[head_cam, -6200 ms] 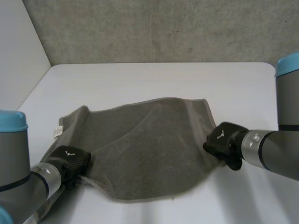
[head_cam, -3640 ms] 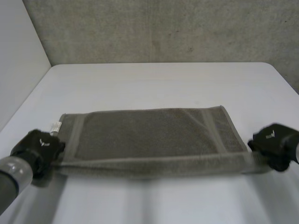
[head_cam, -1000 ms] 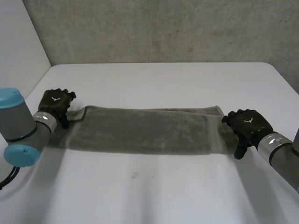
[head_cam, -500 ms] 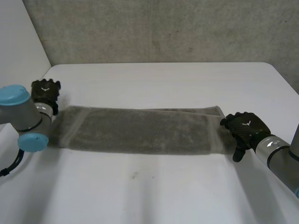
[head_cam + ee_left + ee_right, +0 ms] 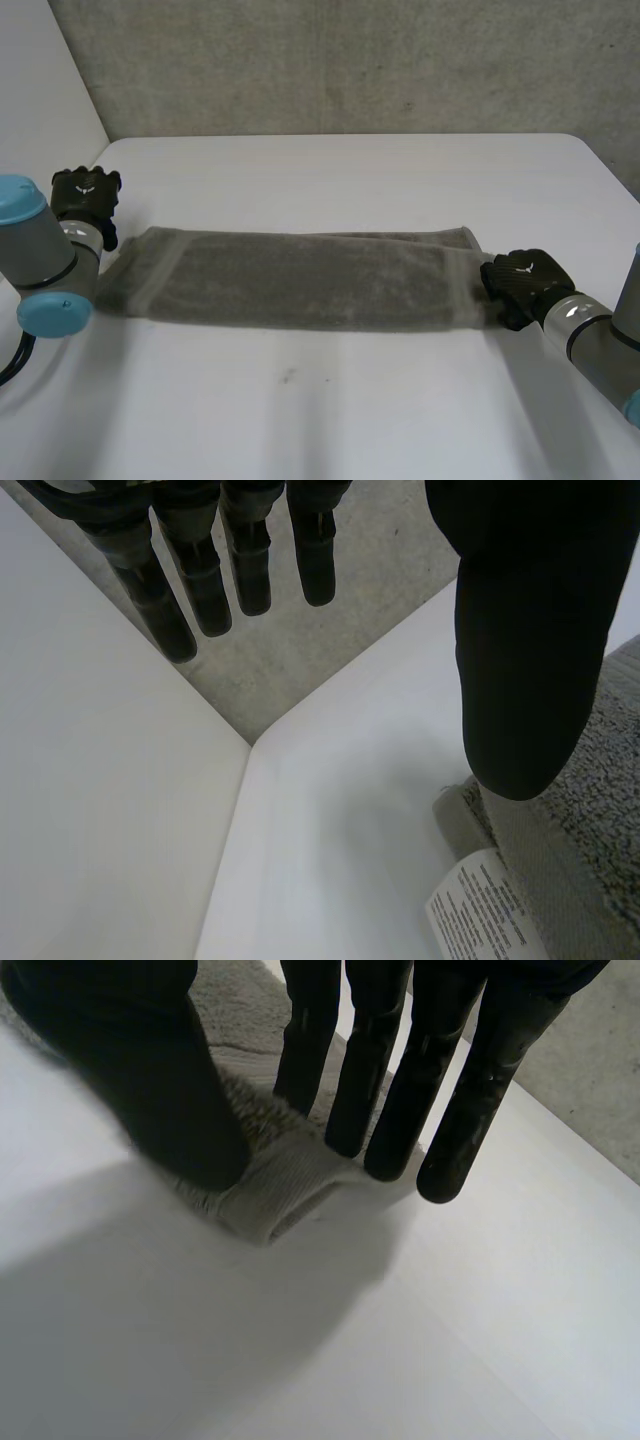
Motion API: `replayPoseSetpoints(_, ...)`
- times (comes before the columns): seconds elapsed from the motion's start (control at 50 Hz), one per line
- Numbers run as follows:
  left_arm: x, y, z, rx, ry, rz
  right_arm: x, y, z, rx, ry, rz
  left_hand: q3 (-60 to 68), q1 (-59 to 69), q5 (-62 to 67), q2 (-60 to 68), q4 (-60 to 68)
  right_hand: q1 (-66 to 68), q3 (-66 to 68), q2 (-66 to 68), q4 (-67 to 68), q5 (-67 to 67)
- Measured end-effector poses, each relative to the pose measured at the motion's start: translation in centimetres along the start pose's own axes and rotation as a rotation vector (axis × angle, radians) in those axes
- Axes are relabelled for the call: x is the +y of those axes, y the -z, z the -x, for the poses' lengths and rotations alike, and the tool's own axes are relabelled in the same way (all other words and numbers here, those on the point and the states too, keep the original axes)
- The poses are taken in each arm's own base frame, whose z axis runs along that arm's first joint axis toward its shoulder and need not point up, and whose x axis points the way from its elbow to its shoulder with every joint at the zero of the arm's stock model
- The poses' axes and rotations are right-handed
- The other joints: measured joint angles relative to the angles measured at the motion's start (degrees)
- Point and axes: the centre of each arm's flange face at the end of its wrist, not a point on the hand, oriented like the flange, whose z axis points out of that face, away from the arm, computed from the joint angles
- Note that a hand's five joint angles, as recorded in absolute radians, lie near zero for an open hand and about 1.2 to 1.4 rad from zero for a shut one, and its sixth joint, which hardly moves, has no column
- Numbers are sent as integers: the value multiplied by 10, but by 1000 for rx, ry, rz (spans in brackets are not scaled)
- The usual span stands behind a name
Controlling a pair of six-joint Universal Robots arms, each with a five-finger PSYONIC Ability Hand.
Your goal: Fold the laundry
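Observation:
A grey towel (image 5: 300,280) lies folded into a long narrow strip across the white table (image 5: 350,170). My right hand (image 5: 520,282) is at its right end. In the right wrist view the thumb (image 5: 150,1080) and straight fingers (image 5: 390,1090) pinch that end, and the towel (image 5: 270,1190) bunches up between them. My left hand (image 5: 85,195) hovers just off the strip's left end, open, with nothing in it. In the left wrist view its fingers (image 5: 200,570) are straight and its thumb (image 5: 530,630) hangs above the towel's corner (image 5: 590,810), beside a white care label (image 5: 485,915).
A grey concrete wall (image 5: 350,60) runs behind the table and a white side wall (image 5: 40,100) meets it at the left. The table's left edge is close to my left hand. Bare tabletop stretches in front of the strip and behind it.
My right hand has slid onto the towel's right end and closed its thumb and fingers on it. My left hand has drawn back and leftward off the towel's left end.

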Motion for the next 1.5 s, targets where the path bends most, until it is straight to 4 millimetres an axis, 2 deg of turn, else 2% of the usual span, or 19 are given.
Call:
replayPoseSetpoints(0.18, 3, 2, -1, 6, -2, 11, 4, -11, -10, 23, 81, 19, -2, 0, -3, -3, -3, 28, 43, 47, 43, 41)
replayPoseSetpoints(0.38, -7, 10, 3, 1, -1, -2, 10, -14, -77, 186, 187, 80, -2, 0, -4, -3, -4, 56, 103, 99, 107, 105)
replayPoseSetpoints(0.5, -38, 25, 10, -6, 4, -60, 2, -9, -129, 336, 197, 96, -2, 0, -4, -3, -4, 57, 104, 99, 107, 106)
replayPoseSetpoints(0.62, -75, 43, 14, 0, 44, -133, -23, -8, -145, 395, 213, 33, -13, -10, -14, -13, -13, 61, 104, 99, 108, 106)
replayPoseSetpoints(0.68, -101, 60, 13, 28, 93, -162, -56, -9, -130, 374, 236, -69, -58, -59, -59, -59, -58, 62, 106, 99, 109, 107)
replayPoseSetpoints(0.78, -130, 81, 13, 76, 170, -162, -118, -5, -68, 246, 274, -282, -91, -84, -79, -92, -91, 62, 109, 99, 109, 108)
replayPoseSetpoints(0.82, -139, 88, 13, 95, 204, -152, -137, -2, -36, 169, 290, -360, -95, -88, -80, -95, -94, 62, 109, 99, 110, 108)
replayPoseSetpoints(0.84, -144, 92, 14, 106, 227, -144, -152, 2, -3, 84, 308, -431, -97, -90, -81, -97, -95, 62, 109, 99, 110, 108)
replayPoseSetpoints(0.9, -151, 100, 15, 122, 261, -133, -167, 9, 58, -81, 343, -539, -98, -91, -81, -98, -96, 62, 109, 99, 110, 108)
replayPoseSetpoints(1.04, -152, 105, 15, 134, 288, -120, -151, 24, 184, -418, 410, -658, -98, -92, -81, -99, -98, 62, 109, 99, 110, 110)
replayPoseSetpoints(1.06, -152, 105, 15, 134, 288, -120, -151, 24, 184, -418, 410, -658, -98, -92, -81, -99, -98, 62, 109, 99, 110, 110)
replayPoseSetpoints(1.1, -150, 105, 15, 135, 287, -116, -132, 25, 219, -509, 428, -650, -98, -92, -81, -99, -98, 62, 109, 99, 110, 110)
replayPoseSetpoints(1.16, -148, 104, 13, 137, 285, -111, -115, 26, 244, -571, 440, -632, -98, -92, -81, -99, -98, 62, 109, 99, 110, 110)
replayPoseSetpoints(1.26, -143, 103, 11, 142, 280, -98, -105, 27, 257, -598, 434, -611, -98, -92, -81, -99, -98, -39, -12, -32, -12, 1)
replayPoseSetpoints(1.3, -139, 102, 8, 147, 278, -86, -113, 30, 251, -577, 403, -610, -98, -92, -81, -99, -98, -296, -318, -337, -319, -293)
replayPoseSetpoints(1.32, -138, 102, 7, 150, 277, -81, -117, 31, 248, -566, 388, -608, -98, -92, -81, -99, -98, -296, -318, -337, -319, -293)
replayPoseSetpoints(1.34, -135, 102, 6, 153, 275, -74, -123, 32, 241, -547, 360, -604, -98, -92, -81, -99, -98, -358, -428, -432, -429, -399)
replayPoseSetpoints(1.42, -125, 106, -8, 191, 268, -40, -147, 33, 195, -435, 188, -558, -98, -92, -81, -99, -98, -362, -452, -444, -440, -417)
replayPoseSetpoints(1.5, -117, 113, -26, 242, 259, -14, -152, 34, 156, -366, 40, -495, -98, -92, -81, -99, -98, -362, -452, -444, -440, -417)
